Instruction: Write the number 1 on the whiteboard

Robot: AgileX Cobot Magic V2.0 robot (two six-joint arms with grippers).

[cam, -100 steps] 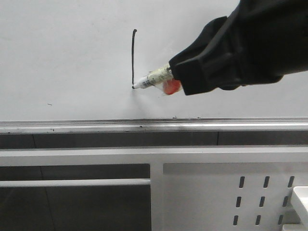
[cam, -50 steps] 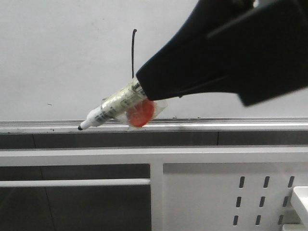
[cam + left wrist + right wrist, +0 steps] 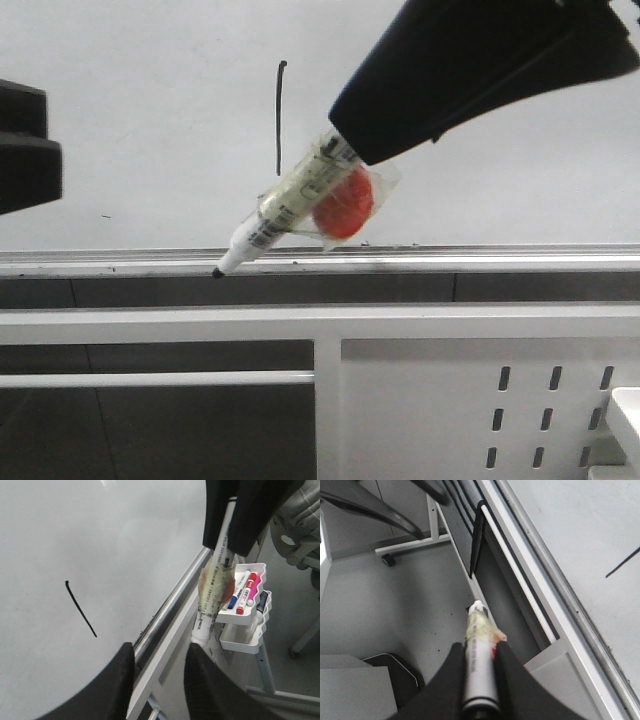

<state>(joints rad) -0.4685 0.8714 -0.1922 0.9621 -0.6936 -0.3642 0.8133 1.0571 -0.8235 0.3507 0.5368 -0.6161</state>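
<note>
The number 1 (image 3: 279, 118) is a thin black vertical stroke with a small hook at its top on the whiteboard (image 3: 140, 110). It also shows in the left wrist view (image 3: 80, 609). My right gripper (image 3: 352, 135) is shut on a white marker (image 3: 285, 205) wrapped in clear tape with a red patch. The marker slants down to the left, its black tip in front of the board's rail and off the board. In the right wrist view the gripper (image 3: 479, 647) clamps the marker (image 3: 479, 667). My left gripper (image 3: 159, 655) is open and empty; it shows at the front view's left edge (image 3: 25, 145).
A silver rail (image 3: 450, 260) runs along the board's bottom edge. Below it is a white frame with a perforated panel (image 3: 480, 400). A white tray (image 3: 245, 625) holding several markers hangs at the right. A wheeled stand base (image 3: 405, 545) is on the floor.
The marker tip has left the bottom of the stroke and come down and toward the camera, now in front of the rail. My left gripper has entered at the left edge.
</note>
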